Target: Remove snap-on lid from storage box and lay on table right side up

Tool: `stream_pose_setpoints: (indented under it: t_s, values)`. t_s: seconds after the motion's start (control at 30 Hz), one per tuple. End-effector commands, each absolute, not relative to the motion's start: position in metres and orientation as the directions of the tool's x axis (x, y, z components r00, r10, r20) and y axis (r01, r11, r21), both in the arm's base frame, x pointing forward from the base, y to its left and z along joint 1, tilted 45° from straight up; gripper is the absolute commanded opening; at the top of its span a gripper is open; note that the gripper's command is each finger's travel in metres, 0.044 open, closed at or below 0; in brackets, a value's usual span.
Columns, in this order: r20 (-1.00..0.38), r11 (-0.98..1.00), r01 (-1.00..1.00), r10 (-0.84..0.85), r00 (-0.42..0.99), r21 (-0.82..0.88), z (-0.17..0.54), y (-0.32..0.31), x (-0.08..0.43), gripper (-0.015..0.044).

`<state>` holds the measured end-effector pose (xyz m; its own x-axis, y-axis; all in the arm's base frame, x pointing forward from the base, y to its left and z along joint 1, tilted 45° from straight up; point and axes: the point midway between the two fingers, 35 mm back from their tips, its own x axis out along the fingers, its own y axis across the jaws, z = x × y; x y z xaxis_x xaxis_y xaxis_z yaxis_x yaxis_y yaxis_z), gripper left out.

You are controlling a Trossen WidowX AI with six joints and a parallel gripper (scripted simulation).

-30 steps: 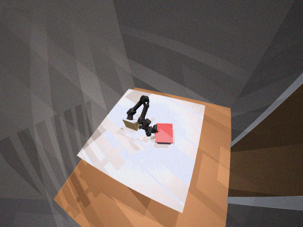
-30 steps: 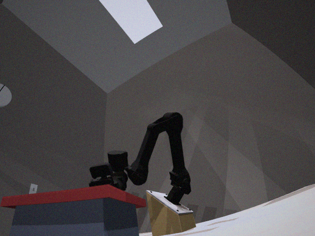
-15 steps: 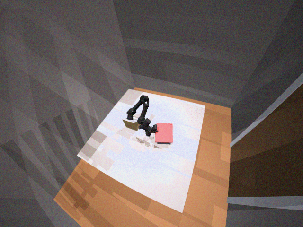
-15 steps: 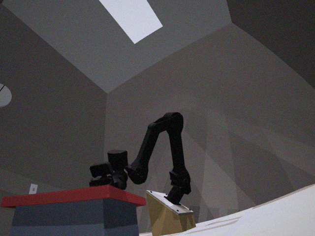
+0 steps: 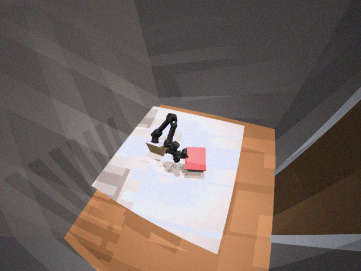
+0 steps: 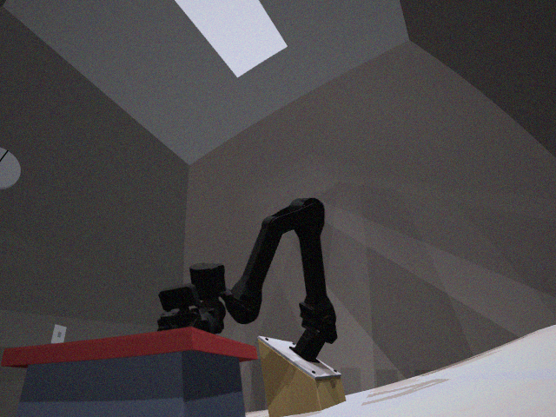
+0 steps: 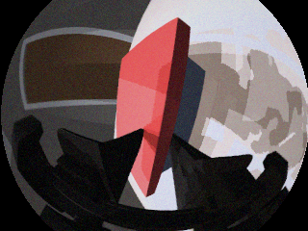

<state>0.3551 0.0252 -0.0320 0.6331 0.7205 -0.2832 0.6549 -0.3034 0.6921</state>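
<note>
The red lid sits on top of the dark blue storage box. The lid looks level and covers the top of the box, its rim standing out past the walls. My gripper is at the lid's edge on the side towards the arm's base. It is shut on the lid, one finger over the top face and the other below the rim. In the exterior view the lid and box hide the fingertips.
The arm's base stands on a tan wedge block a short way from the box. A white mat lies under box and block, on a wooden table that shows around it.
</note>
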Motion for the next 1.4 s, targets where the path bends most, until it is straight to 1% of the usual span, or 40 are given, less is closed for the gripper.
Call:
stream_pose_setpoints:
  t_s: [0.0, 1.37]
  values:
    - [-0.278, -0.305, 0.65, 0.72, 0.636, 0.696, -0.0295, 0.0223, 0.3554, 0.0]
    - [-0.28, -0.306, 0.65, 0.718, 0.637, 0.695, -0.0292, 0.0234, 0.3584, 0.0]
